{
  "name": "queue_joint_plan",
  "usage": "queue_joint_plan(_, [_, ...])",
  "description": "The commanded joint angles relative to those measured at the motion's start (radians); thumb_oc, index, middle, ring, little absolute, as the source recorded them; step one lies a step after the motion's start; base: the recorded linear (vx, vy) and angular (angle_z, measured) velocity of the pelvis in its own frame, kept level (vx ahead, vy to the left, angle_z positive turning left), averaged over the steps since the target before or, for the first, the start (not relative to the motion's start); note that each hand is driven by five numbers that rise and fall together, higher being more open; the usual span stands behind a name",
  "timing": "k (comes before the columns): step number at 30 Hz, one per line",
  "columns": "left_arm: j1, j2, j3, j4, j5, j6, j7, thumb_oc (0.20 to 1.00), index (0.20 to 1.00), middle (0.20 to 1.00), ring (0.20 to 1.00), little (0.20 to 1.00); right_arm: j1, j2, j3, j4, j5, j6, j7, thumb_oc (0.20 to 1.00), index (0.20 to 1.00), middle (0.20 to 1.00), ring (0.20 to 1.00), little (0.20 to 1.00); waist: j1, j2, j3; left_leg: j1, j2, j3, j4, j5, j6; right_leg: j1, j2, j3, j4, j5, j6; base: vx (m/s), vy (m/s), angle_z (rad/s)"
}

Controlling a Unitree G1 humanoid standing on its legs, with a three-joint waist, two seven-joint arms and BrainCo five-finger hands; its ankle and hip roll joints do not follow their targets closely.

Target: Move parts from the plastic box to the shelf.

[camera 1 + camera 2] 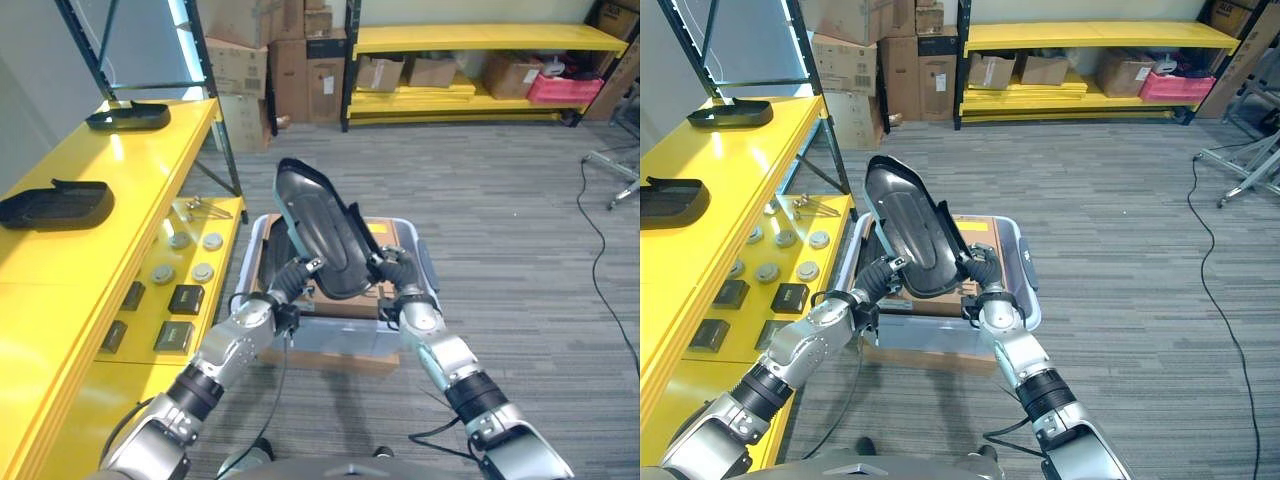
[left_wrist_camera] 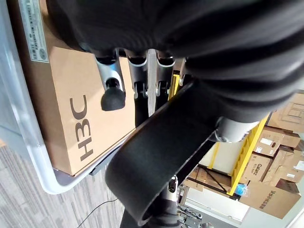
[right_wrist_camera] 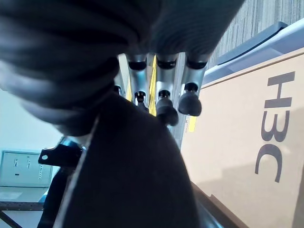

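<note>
Grey carpet [image 1: 500,220], yellow racking [image 1: 480,40]

Black part [image 1: 322,232] hides the plastic box [image 1: 425,262] contents (mostly) — cardboard partly.

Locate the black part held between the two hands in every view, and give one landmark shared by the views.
Left eye view: the black part stands tilted at centre, above the plastic box, between the left hand and the right hand.
Right eye view: centre, slightly left.
Left wrist view: a broad dark curve across the lower middle.
Right wrist view: a dark mass at lower centre.
Shared landmark: the cardboard box in the plastic box.
</note>
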Motion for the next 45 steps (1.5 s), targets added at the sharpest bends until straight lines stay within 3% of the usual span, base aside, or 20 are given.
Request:
queue_joint_plan(1, [-0.136, -0.109, -0.101, -0.026, 0.002, -0.094, -0.032, 0.2, 0.2, 0.2, 0.2, 0.2, -0.155, 0.076, 0.045, -0.017, 0.048, -0.044, 0.027, 0.2, 0.2, 0.2, 0.2, 0.2, 0.024, 0.007, -0.026, 0.041, 0.007, 0.027, 0.041, -0.125, 0.006, 0.019, -0.018, -0.006, 0.025, -0.1, 0.069, 0.0, 0.0, 0.0])
queue_joint_plan(2, [-0.136, -0.108, -0.099, -0.029, 0.01, -0.099, -0.03, 0.2, 0.2, 0.2, 0.2, 0.2, -0.155, 0.078, 0.044, -0.021, 0.065, -0.043, 0.033, 0.369, 0.369, 0.369, 0.369, 0.369, 0.024, 0.007, -0.027, 0.041, 0.007, 0.026, 0.04, -0.125, 0.006, 0.02, -0.018, -0.006, 0.024, -0.1, 0.069, 0.0, 0.0, 0.0])
queue_joint_plan(3, [-0.136, -0.105, -0.099, -0.035, 0.014, -0.102, -0.024, 0.2, 0.2, 0.2, 0.2, 0.2, -0.154, 0.078, 0.044, -0.026, 0.076, -0.038, 0.042, 1.0, 1.0, 1.0, 1.0, 1.0, 0.024, 0.007, -0.026, 0.042, 0.007, 0.026, 0.039, -0.125, 0.005, 0.02, -0.018, -0.007, 0.024, -0.1, 0.069, 0.0, 0.0, 0.0])
queue_joint_plan(17, [-0.107, -0.052, -0.001, -0.082, 0.052, -0.16, 0.037, 0.2, 0.2, 0.2, 0.2, 0.2, -0.092, 0.109, 0.0, -0.036, 0.279, -0.043, 0.126, 1.0, 1.0, 1.0, 1.0, 1.0, 0.04, 0.002, -0.033, 0.042, 0.009, 0.024, 0.038, -0.122, 0.003, 0.028, -0.017, -0.019, 0.013, -0.097, 0.065, 0.0, 0.0, 0.0])
queue_joint_plan(21, [-0.084, -0.034, 0.044, -0.089, 0.05, -0.186, 0.045, 0.2, 0.2, 0.2, 0.2, 0.2, -0.062, 0.102, -0.032, -0.028, 0.203, -0.044, 0.113, 1.0, 1.0, 1.0, 1.0, 1.0, 0.041, 0.002, -0.037, 0.039, 0.009, 0.025, 0.038, -0.121, 0.004, 0.027, -0.016, -0.019, 0.01, -0.097, 0.064, 0.0, 0.0, 0.0])
queue_joint_plan(30, [0.007, 0.042, 0.201, -0.127, 0.072, -0.289, 0.079, 0.2, 0.2, 0.2, 0.2, 0.2, 0.078, -0.003, -0.103, 0.004, -0.015, 0.034, 0.047, 1.0, 1.0, 1.0, 1.0, 1.0, 0.029, 0.0, -0.037, 0.03, 0.008, 0.025, 0.026, -0.116, 0.009, 0.012, -0.013, -0.005, 0.012, -0.101, 0.063, -0.02, 0.016, -0.02])
queue_joint_plan(32, [0.068, 0.085, 0.291, -0.16, 0.094, -0.315, 0.084, 0.2, 0.2, 0.2, 0.2, 0.2, 0.17, -0.03, -0.143, 0.045, -0.09, 0.074, 0.068, 1.0, 1.0, 1.0, 1.0, 1.0, 0.023, 0.002, -0.033, 0.026, 0.006, 0.027, 0.013, -0.11, 0.01, 0.004, -0.013, -0.003, 0.013, -0.103, 0.065, -0.04, 0.043, -0.04])
queue_joint_plan(35, [0.118, 0.114, 0.358, -0.186, 0.082, -0.322, 0.085, 0.2, 0.2, 0.2, 0.2, 0.2, 0.239, -0.038, -0.182, 0.096, -0.079, 0.097, 0.1, 1.0, 1.0, 1.0, 1.0, 1.0, 0.016, 0.003, -0.029, 0.034, 0.003, 0.017, 0.0, -0.118, 0.004, 0.008, -0.012, 0.007, 0.016, -0.115, 0.076, -0.01, 0.022, -0.02])
queue_joint_plan(37, [0.157, 0.133, 0.419, -0.208, 0.073, -0.321, 0.081, 0.2, 0.2, 0.2, 0.2, 0.2, 0.288, -0.038, -0.201, 0.167, -0.135, 0.083, 0.161, 1.0, 1.0, 1.0, 1.0, 1.0, 0.018, 0.003, -0.023, 0.031, -0.001, 0.014, -0.006, -0.117, 0.006, 0.005, -0.014, 0.008, 0.021, -0.116, 0.078, -0.05, 0.041, -0.03])
queue_joint_plan(40, [0.211, 0.157, 0.501, -0.251, 0.095, -0.32, 0.077, 0.2, 0.2, 0.2, 0.2, 0.2, 0.339, -0.026, -0.19, 0.256, -0.215, 0.105, 0.246, 1.0, 1.0, 1.0, 1.0, 1.0, 0.034, 0.006, -0.015, 0.02, -0.015, -0.004, -0.019, -0.116, 0.015, -0.003, -0.024, 0.005, 0.036, -0.121, 0.084, -0.05, 0.042, -0.02])
queue_joint_plan(45, [0.258, 0.188, 0.57, -0.311, 0.125, -0.314, 0.058, 0.2, 0.2, 0.2, 0.2, 0.2, 0.398, 0.018, -0.142, 0.367, -0.251, 0.105, 0.272, 1.0, 1.0, 1.0, 1.0, 1.0, 0.057, 0.013, -0.007, -0.009, -0.042, -0.073, -0.022, -0.119, 0.033, -0.028, -0.025, 0.039, 0.098, -0.159, 0.081, -0.04, 0.023, 0.1])
